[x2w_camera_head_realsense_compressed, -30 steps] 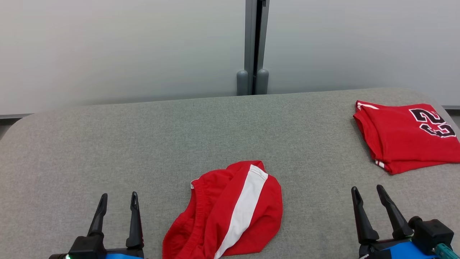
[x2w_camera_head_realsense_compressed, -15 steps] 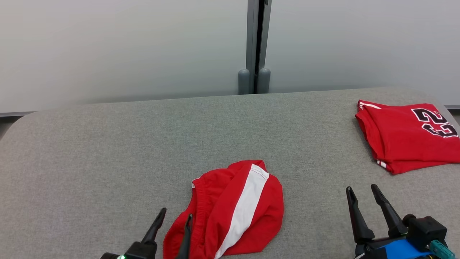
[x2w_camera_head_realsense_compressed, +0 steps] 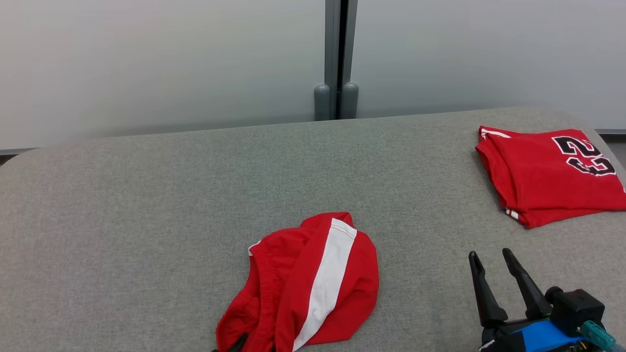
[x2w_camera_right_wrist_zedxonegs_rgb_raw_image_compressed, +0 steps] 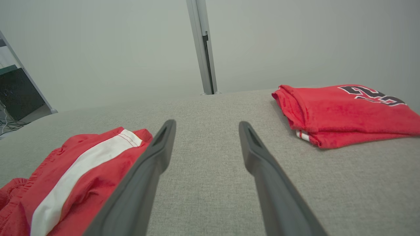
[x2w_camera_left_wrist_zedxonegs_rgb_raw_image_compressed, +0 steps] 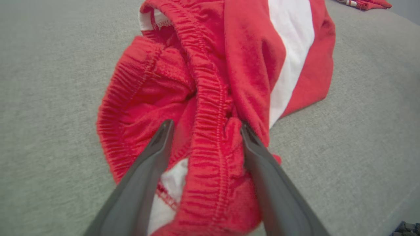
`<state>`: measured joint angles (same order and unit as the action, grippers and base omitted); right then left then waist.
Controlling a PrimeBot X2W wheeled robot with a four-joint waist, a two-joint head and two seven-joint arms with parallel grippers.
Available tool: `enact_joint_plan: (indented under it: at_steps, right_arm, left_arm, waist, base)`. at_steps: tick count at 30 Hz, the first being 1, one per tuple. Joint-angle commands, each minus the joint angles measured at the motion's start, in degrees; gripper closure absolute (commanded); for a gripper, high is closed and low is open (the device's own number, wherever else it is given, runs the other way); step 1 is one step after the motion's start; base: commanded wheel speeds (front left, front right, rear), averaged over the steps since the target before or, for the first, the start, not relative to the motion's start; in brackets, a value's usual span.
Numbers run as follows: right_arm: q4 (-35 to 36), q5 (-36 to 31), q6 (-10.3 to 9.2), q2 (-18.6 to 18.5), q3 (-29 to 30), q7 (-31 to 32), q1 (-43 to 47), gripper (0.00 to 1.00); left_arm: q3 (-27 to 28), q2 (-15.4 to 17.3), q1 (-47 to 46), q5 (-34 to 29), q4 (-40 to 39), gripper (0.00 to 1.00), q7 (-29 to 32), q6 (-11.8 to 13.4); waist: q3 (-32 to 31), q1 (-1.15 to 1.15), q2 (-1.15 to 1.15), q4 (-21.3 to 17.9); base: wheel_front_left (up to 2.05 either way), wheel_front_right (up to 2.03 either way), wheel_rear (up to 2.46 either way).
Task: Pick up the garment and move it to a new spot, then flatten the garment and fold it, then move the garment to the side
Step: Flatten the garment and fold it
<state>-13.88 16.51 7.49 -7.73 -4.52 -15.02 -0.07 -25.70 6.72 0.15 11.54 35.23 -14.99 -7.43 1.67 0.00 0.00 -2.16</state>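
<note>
Grey fabric-covered counter with rounded corners. Behind it are pale wall panels split by a grey upright post.

Folded red jersey lies at the far right of the counter. Black numerals edged in white appear to read "23", seen turned. White stripes show at its folded edge.

Task garment: red shorts with a broad white side stripe and a gathered elastic waistband. They lie crumpled at the near centre of the counter, well apart from the jersey. A small white tab sits at the waistband; no writing can be made out.

Left gripper has its fingers spread, straddling the bunched waistband, not clamped. Right gripper has its fingers apart over bare counter, between shorts and jersey.
</note>
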Motion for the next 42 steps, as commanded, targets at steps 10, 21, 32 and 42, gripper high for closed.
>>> enact_joint_plan:
  at_steps: [10, 21, 32, 42]
  right_arm:
    - [-0.20, 0.29, 0.01, 0.16, 0.18, -0.18, -1.58, 0.00]
    - [-0.82, 1.06, 0.01, -0.94, 0.29, -0.18, -2.23, 0.00]
    - [-2.47, 1.34, 0.01, -0.45, 0.03, -0.18, -2.84, 0.00]
    - [-2.41, 1.31, 0.02, -0.80, 0.15, -0.18, -3.19, 0.00]
  left_arm:
    - [-3.95, -0.61, -6.20, 8.05, 2.07, 1.00, -0.17, -0.05]
    - [1.59, 3.10, -7.33, 19.75, -11.17, 1.00, -0.18, -0.05]
    - [10.33, 4.31, -4.06, 15.34, -7.51, 0.00, -0.19, 0.98]
    - [22.74, -0.97, -1.14, 5.90, -20.60, 0.00, -0.19, 0.78]
  waist:
    - [0.65, 0.00, 0.00, 0.15]
    - [1.56, 0.00, 0.00, 0.84]
    - [2.70, 0.00, 0.00, 0.87]
    - [2.36, 0.00, 0.00, 1.96]
  base:
    - [0.00, 0.00, 0.00]
    - [0.00, 0.00, 0.00]
    - [0.00, 0.00, 0.00]
    - [0.00, 0.00, 0.00]
